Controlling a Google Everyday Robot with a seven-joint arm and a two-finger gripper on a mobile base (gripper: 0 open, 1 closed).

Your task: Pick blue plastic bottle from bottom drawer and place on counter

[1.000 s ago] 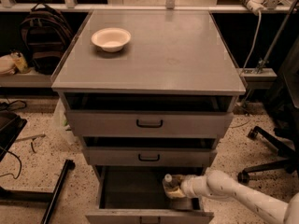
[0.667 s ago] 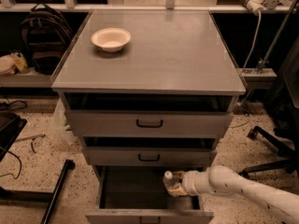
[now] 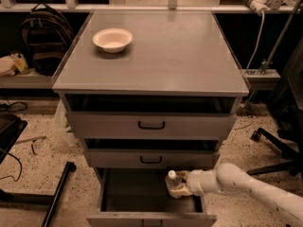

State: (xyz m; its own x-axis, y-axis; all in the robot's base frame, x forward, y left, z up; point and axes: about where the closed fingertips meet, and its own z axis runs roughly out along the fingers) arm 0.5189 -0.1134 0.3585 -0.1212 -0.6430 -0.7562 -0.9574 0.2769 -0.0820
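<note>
The blue plastic bottle [image 3: 172, 181], clear with a white cap, stands upright at the right side of the open bottom drawer [image 3: 142, 216]. My gripper [image 3: 177, 186] reaches in from the right on a white arm and is shut on the bottle's lower body, holding it just above the drawer's dark floor. The counter [image 3: 170, 51] is the flat grey top of the cabinet, well above the gripper.
A white bowl [image 3: 112, 39] sits at the counter's back left. Two shallower drawers with black handles [image 3: 151, 125] hang partly open above the bottom drawer. A backpack [image 3: 45, 37] is at the left, a chair base [image 3: 279, 150] at the right, and a black stand leg [image 3: 57, 193] lies on the floor.
My arm has shifted up with the bottle in its grip; the bottle stands a little higher in the drawer.
</note>
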